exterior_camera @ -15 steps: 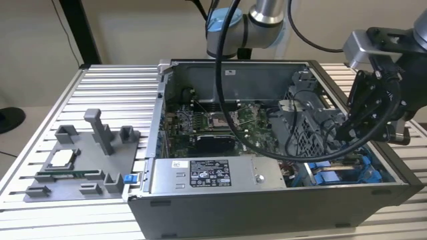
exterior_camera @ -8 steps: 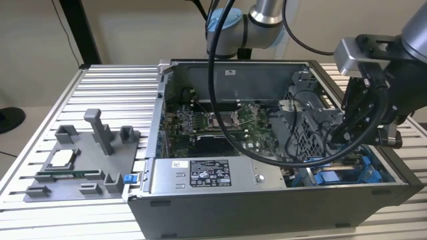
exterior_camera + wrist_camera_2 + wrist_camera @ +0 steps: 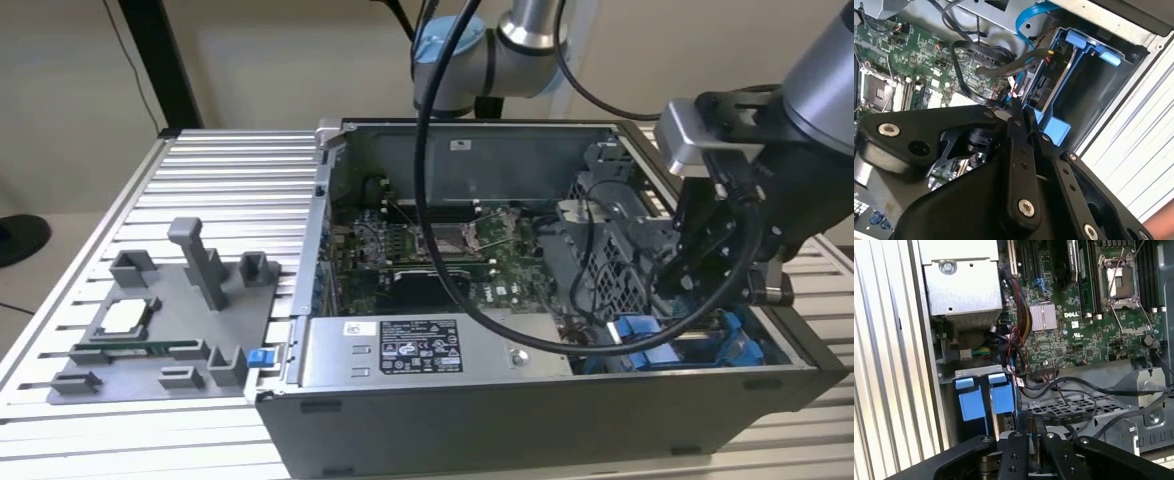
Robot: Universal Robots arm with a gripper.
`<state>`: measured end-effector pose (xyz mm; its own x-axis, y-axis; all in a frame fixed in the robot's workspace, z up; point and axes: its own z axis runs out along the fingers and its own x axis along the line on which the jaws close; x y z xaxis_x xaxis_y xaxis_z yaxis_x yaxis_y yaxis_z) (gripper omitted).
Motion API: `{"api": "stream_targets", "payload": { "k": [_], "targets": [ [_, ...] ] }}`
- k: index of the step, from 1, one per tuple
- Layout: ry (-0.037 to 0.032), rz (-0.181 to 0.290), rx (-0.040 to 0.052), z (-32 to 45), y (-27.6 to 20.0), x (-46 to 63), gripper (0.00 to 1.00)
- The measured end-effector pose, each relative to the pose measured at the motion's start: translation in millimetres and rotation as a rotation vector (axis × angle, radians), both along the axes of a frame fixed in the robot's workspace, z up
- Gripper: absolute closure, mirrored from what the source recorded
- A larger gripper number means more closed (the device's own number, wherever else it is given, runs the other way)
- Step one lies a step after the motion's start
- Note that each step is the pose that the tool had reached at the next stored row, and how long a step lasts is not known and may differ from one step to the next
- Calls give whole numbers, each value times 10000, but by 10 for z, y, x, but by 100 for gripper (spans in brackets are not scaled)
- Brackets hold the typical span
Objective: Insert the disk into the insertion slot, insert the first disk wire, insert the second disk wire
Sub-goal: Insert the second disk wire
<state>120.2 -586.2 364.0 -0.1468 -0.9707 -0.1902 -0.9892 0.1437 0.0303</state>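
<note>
- In the exterior view the arm's gripper (image 3: 701, 262) reached down into the open computer case (image 3: 534, 420), at the corner with the blue drive bay (image 3: 667, 335), on that view's right.
- In the second wrist view its two black fingers (image 3: 1016, 127) were pressed close together, their tips at a thin cable (image 3: 1015, 92) by the disk's (image 3: 1046, 80) connector end; whether they pinched that cable cannot be told.
- The disk sat inside the bay (image 3: 1056, 127), framed by blue plastic.
- The green motherboard (image 3: 1079, 320) lay beside the bay, black cables draped across it.
- A grey labelled box (image 3: 414, 350) lay along the case's front edge.
</note>
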Motion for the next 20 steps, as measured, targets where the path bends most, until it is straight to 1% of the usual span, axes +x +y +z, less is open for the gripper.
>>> {"api": "stream_targets", "payload": {
  "k": [2,5,6,10,12,16,19,20],
  "targets": [
    [-85,229,0,-12,-2,-1,100],
    [-259,514,-1,-22,-10,0,100],
    [-286,570,-2,-22,-11,0,100],
    [-288,623,3,-23,-12,0,100],
    [-288,623,0,-24,-20,-1,100],
    [-302,627,-113,-38,-29,0,100],
    [-341,628,-211,-54,-34,1,100],
    [-365,630,-237,-60,-35,2,100]
  ]
}}
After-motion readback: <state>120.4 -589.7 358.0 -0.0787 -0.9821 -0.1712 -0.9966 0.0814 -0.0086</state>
